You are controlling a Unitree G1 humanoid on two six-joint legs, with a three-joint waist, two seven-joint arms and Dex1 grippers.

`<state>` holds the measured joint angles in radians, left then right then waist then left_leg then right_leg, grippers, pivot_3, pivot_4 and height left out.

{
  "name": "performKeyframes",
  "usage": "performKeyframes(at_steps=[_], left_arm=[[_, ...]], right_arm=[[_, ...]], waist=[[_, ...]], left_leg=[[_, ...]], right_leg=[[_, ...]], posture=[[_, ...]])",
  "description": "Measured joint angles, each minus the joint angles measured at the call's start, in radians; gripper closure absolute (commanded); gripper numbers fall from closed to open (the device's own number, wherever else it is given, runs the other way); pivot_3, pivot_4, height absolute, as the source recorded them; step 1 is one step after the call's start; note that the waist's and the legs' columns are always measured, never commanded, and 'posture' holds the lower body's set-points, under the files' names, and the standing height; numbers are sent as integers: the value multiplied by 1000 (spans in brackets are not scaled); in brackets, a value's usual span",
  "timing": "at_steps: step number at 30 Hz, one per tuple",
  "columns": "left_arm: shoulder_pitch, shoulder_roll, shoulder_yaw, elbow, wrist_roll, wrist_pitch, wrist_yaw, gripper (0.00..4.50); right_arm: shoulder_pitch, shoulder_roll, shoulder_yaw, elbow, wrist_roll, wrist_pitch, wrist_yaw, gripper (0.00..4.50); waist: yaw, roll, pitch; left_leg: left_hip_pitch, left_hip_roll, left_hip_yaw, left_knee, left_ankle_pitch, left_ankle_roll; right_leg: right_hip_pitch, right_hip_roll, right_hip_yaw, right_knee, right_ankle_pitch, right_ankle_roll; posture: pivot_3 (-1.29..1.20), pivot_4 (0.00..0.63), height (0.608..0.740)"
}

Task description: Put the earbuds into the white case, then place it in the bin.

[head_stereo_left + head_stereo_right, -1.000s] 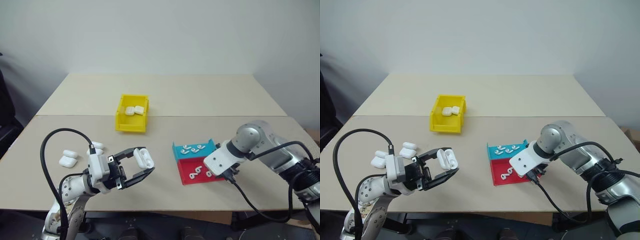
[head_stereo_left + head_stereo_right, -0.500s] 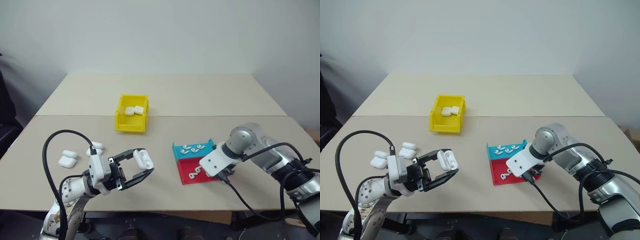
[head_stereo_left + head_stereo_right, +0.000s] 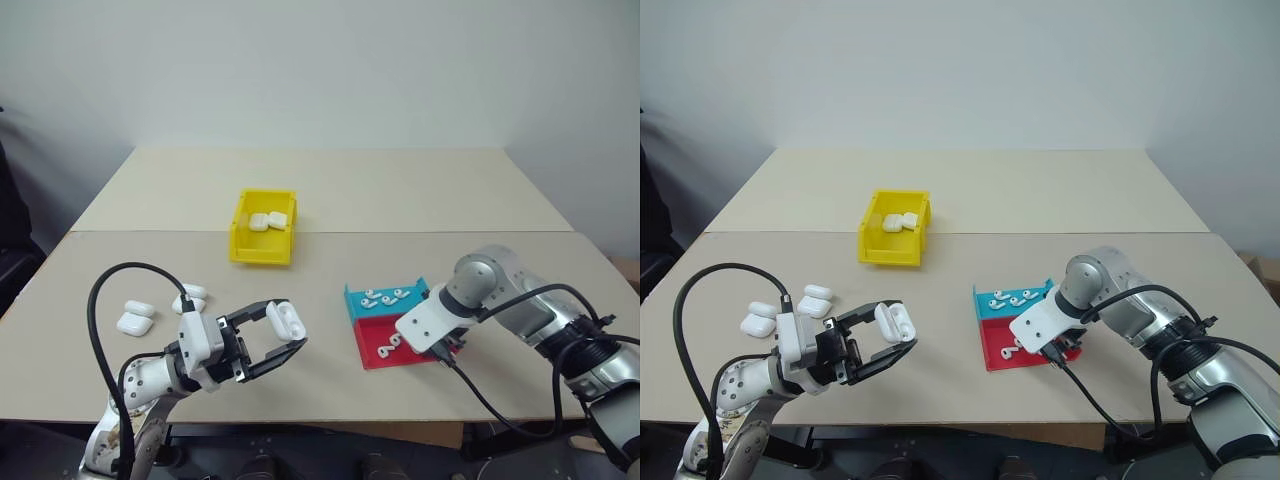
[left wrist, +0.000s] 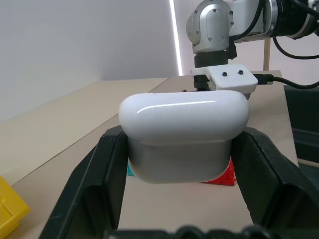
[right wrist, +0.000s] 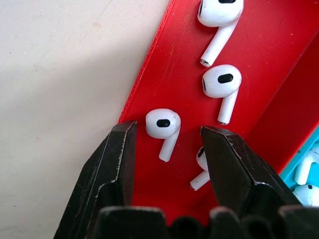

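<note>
Head views: L gripper had its two black fingers clamped on a white case, glossy, rounded-rectangular, held above the table near the front edge. Table was matte beige, two panels meeting at a seam; plain pale wall behind. Yellow bin, rectangular plastic w/ raised walls, sat mid-table and held two white cases. Two more spare cases lay loose on the table, just beyond the L arm. R gripper pointed down over a shallow red tray, butted against a teal tray; both carried small white earbuds w/ short stems.

L wrist view: case surface was smooth and glossy, no markings legible, pinched between both black fingers. The R arm's white wrist block showed beyond it.

R wrist view: the red tray was plastic. R fingers stood partly apart, straddling one earbud lying on the tray floor; contact w/ it not discernible. Three more earbuds lay close by. No writing was readable anywhere.
</note>
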<state>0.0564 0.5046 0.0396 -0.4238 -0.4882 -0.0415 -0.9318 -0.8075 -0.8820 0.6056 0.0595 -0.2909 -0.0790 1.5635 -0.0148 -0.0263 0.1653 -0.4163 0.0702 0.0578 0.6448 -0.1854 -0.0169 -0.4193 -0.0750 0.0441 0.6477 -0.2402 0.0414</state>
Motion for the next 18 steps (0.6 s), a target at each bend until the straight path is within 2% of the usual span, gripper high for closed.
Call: performKeyframes(at_steps=[1, 14, 16, 18], left_arm=[[0, 1, 0, 0, 0, 0, 0, 1716], [-2, 7, -3, 0, 3, 0, -1, 1716], [-2, 7, -6, 0, 4, 0, -1, 1716], [-3, 7, -10, 0, 5, 0, -1, 1716]], right_arm=[[0, 0, 2, -1, 0, 0, 0, 2448], [0, 2, 4, -11, 0, 0, 0, 2448], [0, 1, 4, -11, 0, 0, 0, 2796], [0, 1, 4, -11, 0, 0, 0, 2796]], waist=[[0, 0, 0], [0, 0, 0], [0, 0, 0], [0, 0, 0]], left_leg=[[0, 0, 0, 0, 0, 0], [0, 0, 0, 0, 0, 0], [0, 0, 0, 0, 0, 0], [0, 0, 0, 0, 0, 0]], right_leg=[[0, 0, 0, 0, 0, 0], [0, 0, 0, 0, 0, 0], [0, 0, 0, 0, 0, 0], [0, 0, 0, 0, 0, 0]], posture=[[0, 150, 740], [0, 150, 740], [0, 150, 740], [0, 150, 740]])
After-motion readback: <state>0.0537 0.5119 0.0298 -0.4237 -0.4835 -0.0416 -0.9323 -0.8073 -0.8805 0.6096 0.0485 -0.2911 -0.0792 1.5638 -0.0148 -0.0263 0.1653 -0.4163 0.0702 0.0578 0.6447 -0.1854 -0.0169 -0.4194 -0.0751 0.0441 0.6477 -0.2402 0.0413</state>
